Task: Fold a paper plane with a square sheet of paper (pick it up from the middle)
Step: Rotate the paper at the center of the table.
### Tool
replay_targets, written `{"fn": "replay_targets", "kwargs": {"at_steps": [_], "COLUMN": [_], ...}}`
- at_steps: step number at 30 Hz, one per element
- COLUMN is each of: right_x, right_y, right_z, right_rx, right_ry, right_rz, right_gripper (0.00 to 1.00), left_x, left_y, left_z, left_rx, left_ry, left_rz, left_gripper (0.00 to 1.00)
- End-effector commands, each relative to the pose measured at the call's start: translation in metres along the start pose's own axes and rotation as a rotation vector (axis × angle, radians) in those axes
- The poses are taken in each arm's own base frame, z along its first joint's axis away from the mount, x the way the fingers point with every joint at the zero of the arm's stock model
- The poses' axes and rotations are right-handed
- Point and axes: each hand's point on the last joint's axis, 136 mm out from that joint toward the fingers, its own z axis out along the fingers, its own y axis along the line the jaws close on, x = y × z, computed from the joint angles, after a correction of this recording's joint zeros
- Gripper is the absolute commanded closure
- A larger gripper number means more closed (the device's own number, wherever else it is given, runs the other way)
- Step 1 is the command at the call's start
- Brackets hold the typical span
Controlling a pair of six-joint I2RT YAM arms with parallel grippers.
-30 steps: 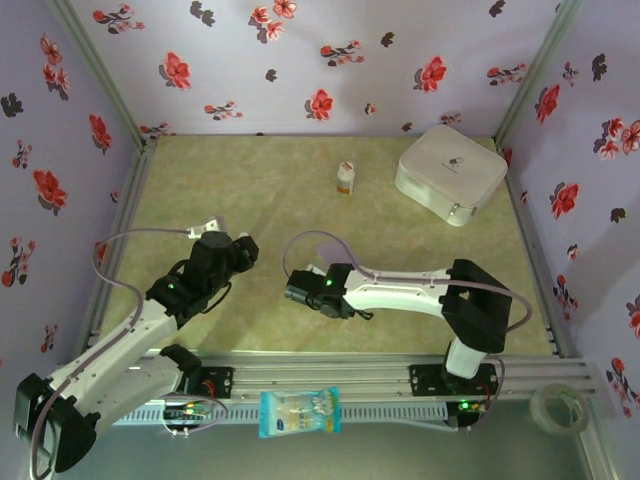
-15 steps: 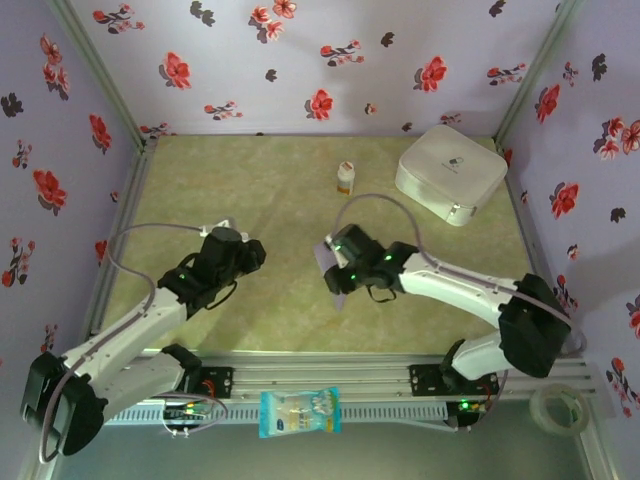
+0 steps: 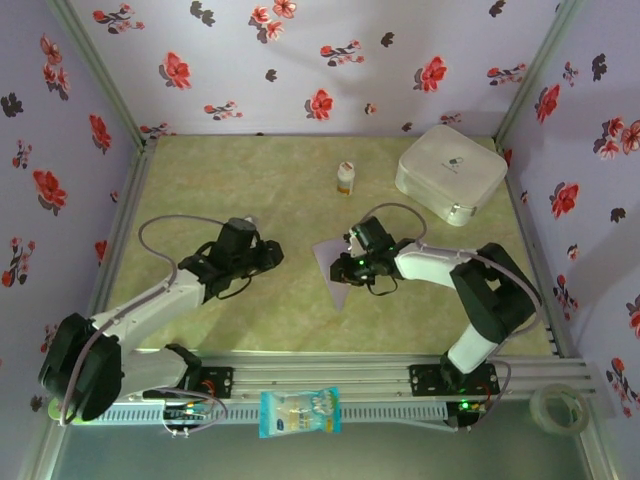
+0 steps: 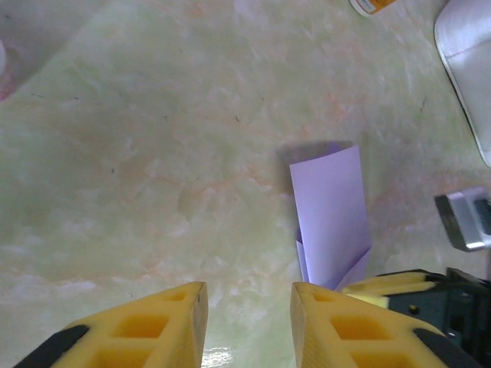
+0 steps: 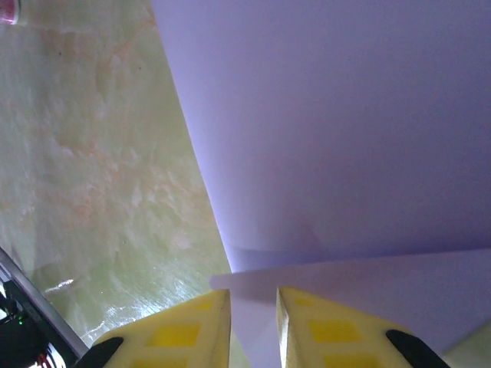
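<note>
My right gripper (image 5: 252, 295) was closing on the paper (image 4: 328, 207). Its two yellow fingers stood close together with only a narrow slot between them, and the sheet's near edge ran into that slot. Through my right wrist camera the lavender sheet spread away from the fingertips in two layers, one overlapping the other along a straight edge.

The paper sat on my side of the bottle (image 3: 345, 179), almost straight toward me from it and a shade to its left. From above it was a narrow folded piece, wider at the end toward the bottle and coming to a point at the end away from it. In my left wrist view its far end cast a shadow on the marbled green table (image 3: 240, 180), and a small flap was folded at the end by my right fingers.

My left gripper (image 4: 248, 295) was spread apart, and bare table showed through the gap between its fingers. It hung on my side of the bottle and well to its left, pointing toward the paper but apart from it.

The case (image 3: 450, 172) lay to the right of the bottle, at about the same depth. The snack packet (image 3: 300, 412) sat far on my side of the bottle, on the front rail. The tape roll (image 3: 558, 405) lay equally near me but far to the bottle's right.
</note>
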Motion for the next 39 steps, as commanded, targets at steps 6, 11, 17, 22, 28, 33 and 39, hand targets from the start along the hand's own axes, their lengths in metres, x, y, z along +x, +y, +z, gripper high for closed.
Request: {"fn": "replay_targets", "kwargs": {"at_steps": [6,11,17,22,28,33,39], "right_x": [0.005,0.013,0.018,0.027,0.027,0.03,0.027], "right_y": [-0.011,-0.028,-0.037,-0.033,-0.026,-0.031,-0.026], "right_z": [0.016,0.024,0.029,0.034,0.036,0.04,0.036], "right_rx": [-0.014,0.033,0.013,0.046,0.029,0.026,-0.015], "right_ry": [0.03,0.047,0.013,-0.009,-0.086,-0.105,-0.131], "right_rz": [0.099,0.161,0.293,0.331,0.411,0.457,0.438], "right_gripper": [0.78,0.81,0.86,0.86,0.86,0.86,0.83], "left_x": [-0.011,-0.009,-0.003,0.004,0.022,0.038,0.054], "left_y": [-0.022,-0.025,-0.034,-0.049,-0.062,-0.06,-0.054], "left_z": [0.003,0.006,0.017,0.035,0.069,0.102,0.131], "left_rx": [0.079,0.089,0.129,0.186,0.182,0.149,0.126], "left_ry": [-0.008,0.013,0.067,0.127,0.227,0.298,0.354], "left_rz": [-0.005,-0.01,-0.02,-0.047,-0.065,-0.109,-0.124], "left_gripper": [0.67,0.67,0.69,0.76,0.85,0.89,0.91]}}
